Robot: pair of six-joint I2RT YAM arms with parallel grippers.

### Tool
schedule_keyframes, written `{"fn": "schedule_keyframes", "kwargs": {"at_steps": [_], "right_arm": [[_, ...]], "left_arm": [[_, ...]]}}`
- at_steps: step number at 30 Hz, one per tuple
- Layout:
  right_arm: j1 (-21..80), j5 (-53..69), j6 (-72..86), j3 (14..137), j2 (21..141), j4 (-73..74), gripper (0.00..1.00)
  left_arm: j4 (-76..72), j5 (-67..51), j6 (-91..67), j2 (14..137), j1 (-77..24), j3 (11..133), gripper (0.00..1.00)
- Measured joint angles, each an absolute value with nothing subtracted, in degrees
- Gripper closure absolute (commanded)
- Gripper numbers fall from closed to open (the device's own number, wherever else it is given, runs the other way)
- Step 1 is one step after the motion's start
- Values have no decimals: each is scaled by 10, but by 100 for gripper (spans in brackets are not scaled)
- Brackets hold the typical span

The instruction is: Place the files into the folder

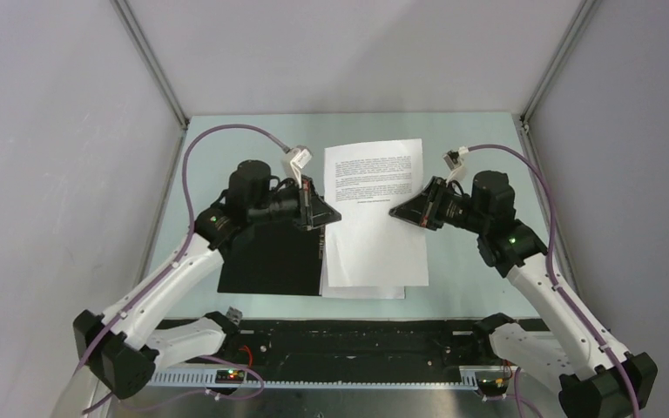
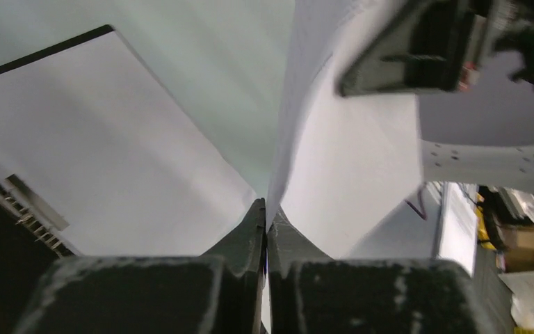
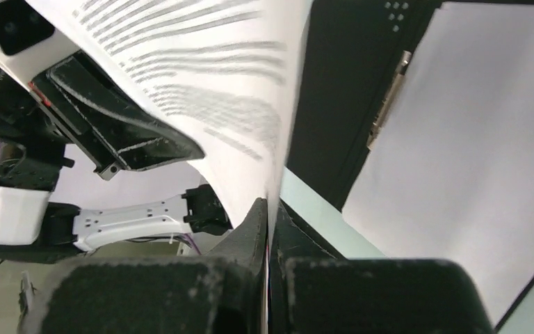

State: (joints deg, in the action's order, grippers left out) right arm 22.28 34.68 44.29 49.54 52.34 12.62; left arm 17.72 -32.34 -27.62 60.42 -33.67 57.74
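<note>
Spanning the gap between the two arms: printed sheet, white, with lines of text on its far part, raised off the table and bowed. The left gripper is clamped tight on its left edge. The right gripper is clamped tight on its right side.

Overhead view only:
- Gives the whole layout. The folder lies open and flat, black inside up, left of centre.
- The held sheet hangs over the folder's right half.
- A narrow strip of the plain sheet shows beyond the held sheet's near edge.

Left wrist view only:
- The jaws are pressed together, with the paper edge rising from between them.
- The plain sheet lies flat to the left, with a black folder rim along its far edge.
- The other gripper shows blurred at upper right.

Right wrist view only:
- The jaws are likewise shut on a paper edge.
- The text reads as blurred grey lines.
- A metal clip sits on the black inner face, with the plain sheet just beside it.
- A black folder border shows at that sheet's lower right corner.

Container: the folder.
- Contents: one plain sheet, lying on the right half. Whether the clip holds it cannot be told.
- The printed sheet is held above the folder, not in it.
</note>
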Motion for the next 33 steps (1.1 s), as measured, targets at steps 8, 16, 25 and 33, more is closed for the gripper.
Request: {"fn": "schedule_keyframes", "kwargs": {"at_steps": [8,16,25,33], "right_arm": [[282,214,437,480,555,186,100],[292,122,432,412,651,181,100],[294,94,413,401,755,118,100],[294,95,409,401,801,67,100]], "left_arm": [[171,-204,-306,736,-374,577,73],[151,-144,-337,852,-380,577,68],[139,-107,-345,889,-381,577,46],[149,-91,-347,804,-340,525,51]]}}
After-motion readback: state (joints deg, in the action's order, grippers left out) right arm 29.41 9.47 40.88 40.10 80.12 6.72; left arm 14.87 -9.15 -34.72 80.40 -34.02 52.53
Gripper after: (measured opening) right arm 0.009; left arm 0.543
